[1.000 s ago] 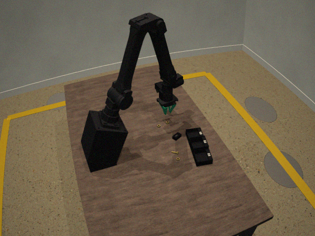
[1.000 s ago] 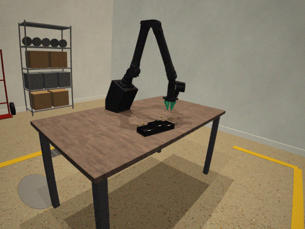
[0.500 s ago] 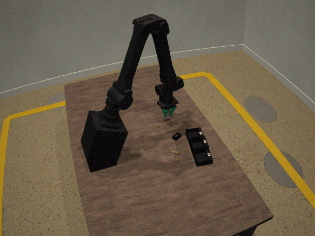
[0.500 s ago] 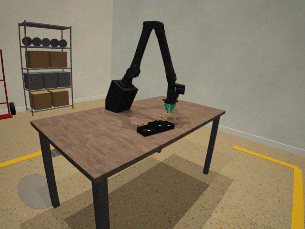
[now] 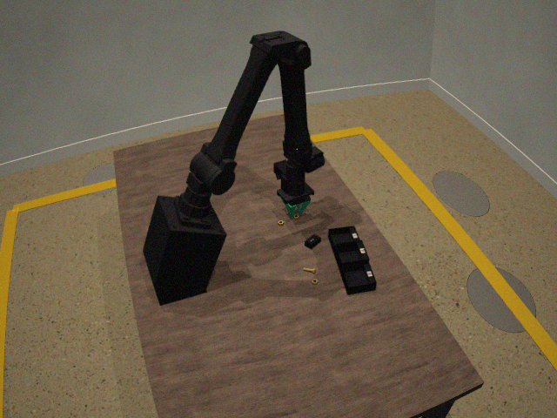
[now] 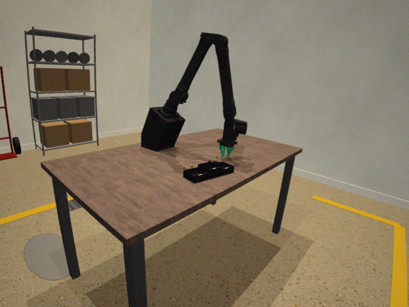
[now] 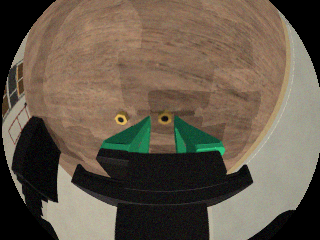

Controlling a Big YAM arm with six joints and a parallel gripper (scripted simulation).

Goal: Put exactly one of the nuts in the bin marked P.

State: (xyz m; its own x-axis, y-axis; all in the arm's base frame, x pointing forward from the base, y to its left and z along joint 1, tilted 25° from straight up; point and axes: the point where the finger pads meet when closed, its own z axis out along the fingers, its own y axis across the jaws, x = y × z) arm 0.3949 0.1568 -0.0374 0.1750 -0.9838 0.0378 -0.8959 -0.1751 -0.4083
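Three small brass nuts lie on the wooden table: one (image 5: 295, 216) right under my green fingertips, one (image 5: 280, 222) just left of it, and one (image 5: 314, 281) nearer the front by the bins. My gripper (image 5: 296, 209) points straight down, low over the first nut. Its fingers are partly open with nothing between them. In the wrist view the nut (image 7: 164, 119) shows in the gap just past the fingertips, and the second nut (image 7: 120, 119) lies to the left. A row of three black bins (image 5: 352, 259) stands to the right; their labels are too small to read.
A brass bolt (image 5: 309, 270) lies next to the front nut. A small black block (image 5: 312, 241) lies between the gripper and the bins. The arm's black base (image 5: 182, 249) stands at the left of the table. The bins (image 6: 208, 171) also show in the exterior view.
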